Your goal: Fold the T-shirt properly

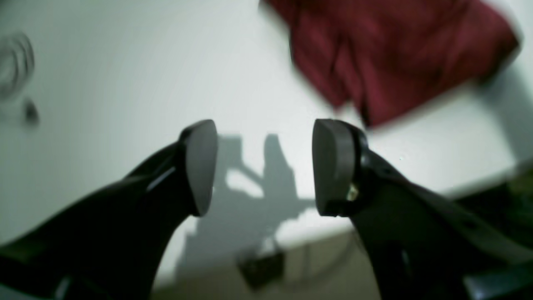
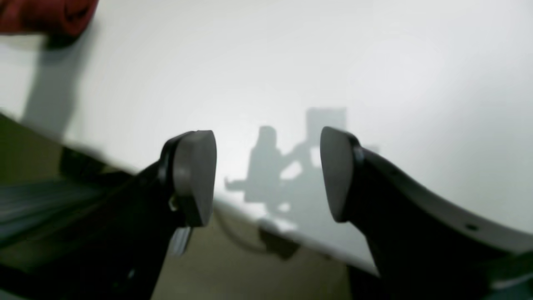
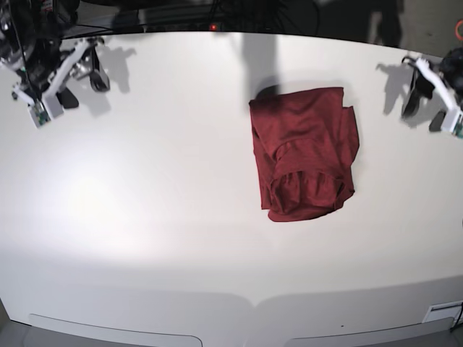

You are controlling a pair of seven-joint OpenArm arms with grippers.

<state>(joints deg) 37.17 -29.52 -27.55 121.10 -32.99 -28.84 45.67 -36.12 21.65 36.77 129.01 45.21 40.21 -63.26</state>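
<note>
The maroon T-shirt [image 3: 304, 152] lies folded into a compact, wrinkled rectangle on the white table [image 3: 145, 217], right of centre. My left gripper [image 3: 423, 112] hovers at the far right corner, open and empty, well apart from the cloth. In the left wrist view the T-shirt [image 1: 395, 54] shows blurred beyond the open left gripper [image 1: 264, 166]. My right gripper [image 3: 81, 87] hangs at the far left corner, open with nothing in it. In the right wrist view, between the spread fingers of the right gripper [image 2: 268, 171] there is only bare table, and a corner of the T-shirt [image 2: 46, 14] shows at the top left.
The table's far edge runs just behind both grippers, with dark equipment and cables beyond it. A blurred coiled cable [image 1: 14, 66] shows at the left of the left wrist view. The table's near edge curves along the bottom of the base view.
</note>
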